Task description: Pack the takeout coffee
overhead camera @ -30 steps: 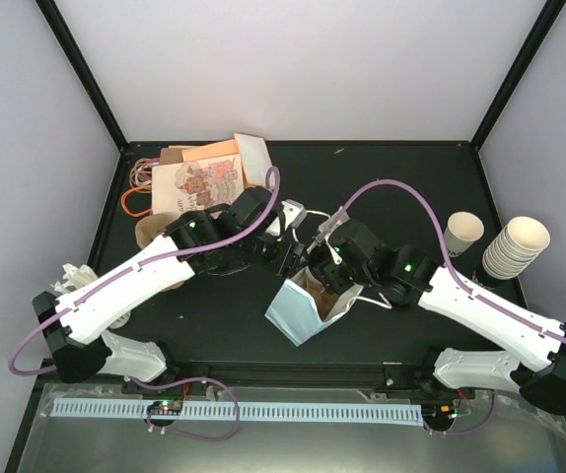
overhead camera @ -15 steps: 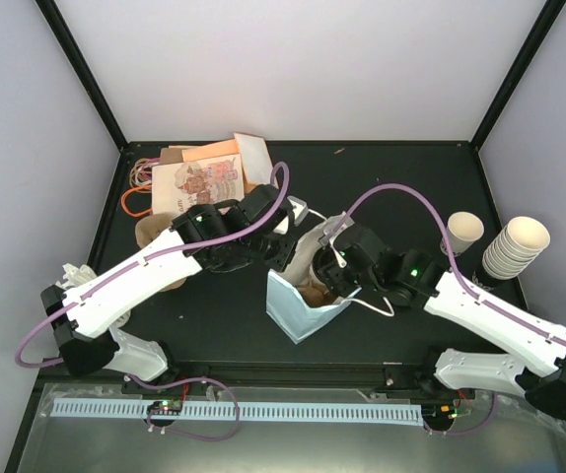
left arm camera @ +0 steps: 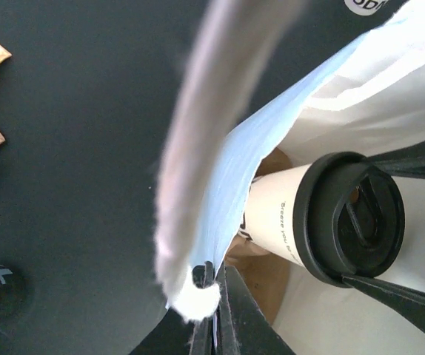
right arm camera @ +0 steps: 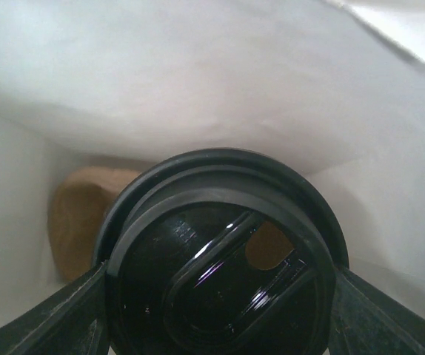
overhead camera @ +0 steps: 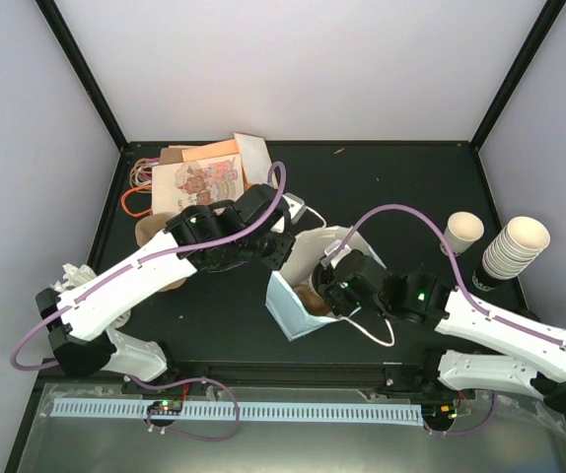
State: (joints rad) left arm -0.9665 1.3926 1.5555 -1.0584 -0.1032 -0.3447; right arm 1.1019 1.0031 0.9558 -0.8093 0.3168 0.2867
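Note:
The takeout coffee (left arm camera: 349, 218), a cream cup under a black lid (right arm camera: 220, 259), hangs inside the white, pale-blue-sided paper bag (overhead camera: 298, 307). My right gripper (right arm camera: 220, 299) is shut on it, one finger on each side of the lid. In the top view the right gripper (overhead camera: 328, 290) reaches down into the bag's mouth. My left gripper (left arm camera: 216, 279) is shut on the bag's rim (left arm camera: 235, 170), pinching the paper edge on the bag's far left side; from above the left gripper (overhead camera: 285, 252) sits at that corner. A brown carrier (right arm camera: 79, 214) lies on the bag's floor.
A stack of lidless cream cups (overhead camera: 516, 246) and a single cup (overhead camera: 463, 233) stand at the right. Printed paper bags (overhead camera: 199, 177) lie at the back left, with a brown object (overhead camera: 150, 236) partly under the left arm. The bag's white walls (right arm camera: 198, 74) close round the cup.
My left gripper has shut on the bag's rim and pulled it up and open. The right arm has brought the cup forward and down into the bag.

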